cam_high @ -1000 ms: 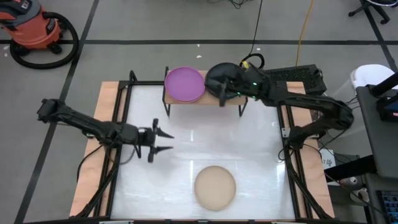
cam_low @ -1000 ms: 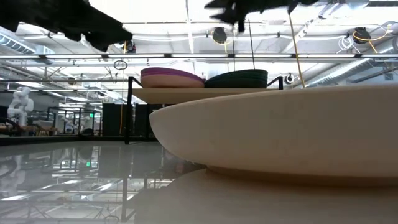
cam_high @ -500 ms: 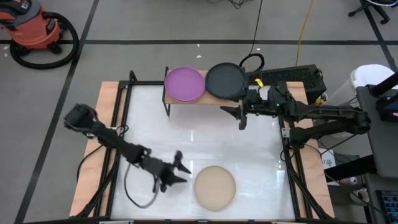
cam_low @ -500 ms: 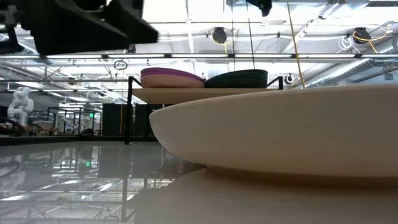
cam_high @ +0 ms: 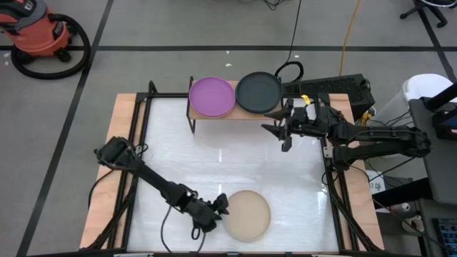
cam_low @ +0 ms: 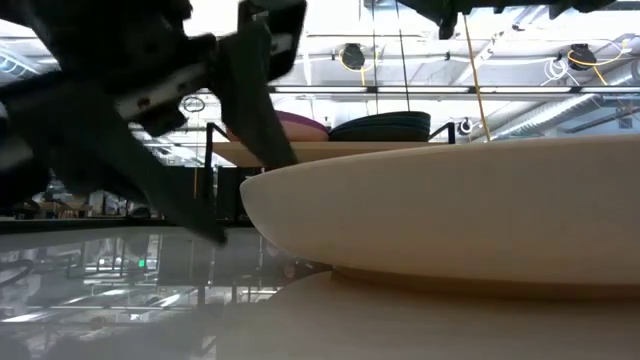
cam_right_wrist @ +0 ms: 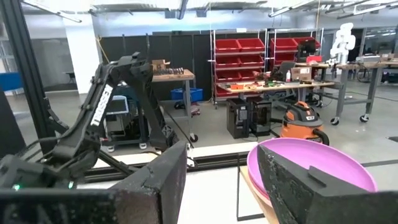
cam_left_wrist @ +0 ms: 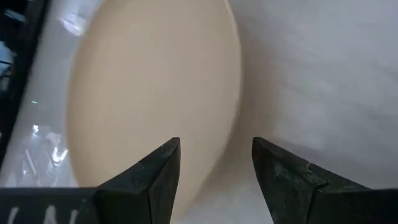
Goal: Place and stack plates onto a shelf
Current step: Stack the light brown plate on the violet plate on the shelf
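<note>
Straddling beige plate (cam_high: 247, 214): left hand (cam_high: 214, 213)

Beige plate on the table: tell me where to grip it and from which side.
Grip the beige plate by its raised rim on the left edge, where the open left gripper already faces it. It lies flat, so only the thin rim fits between the fingers.

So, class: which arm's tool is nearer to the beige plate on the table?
The left. The left tool sits open right at the beige plate, by its rim. The right tool is open too, far across the table, beside the shelf.
</note>
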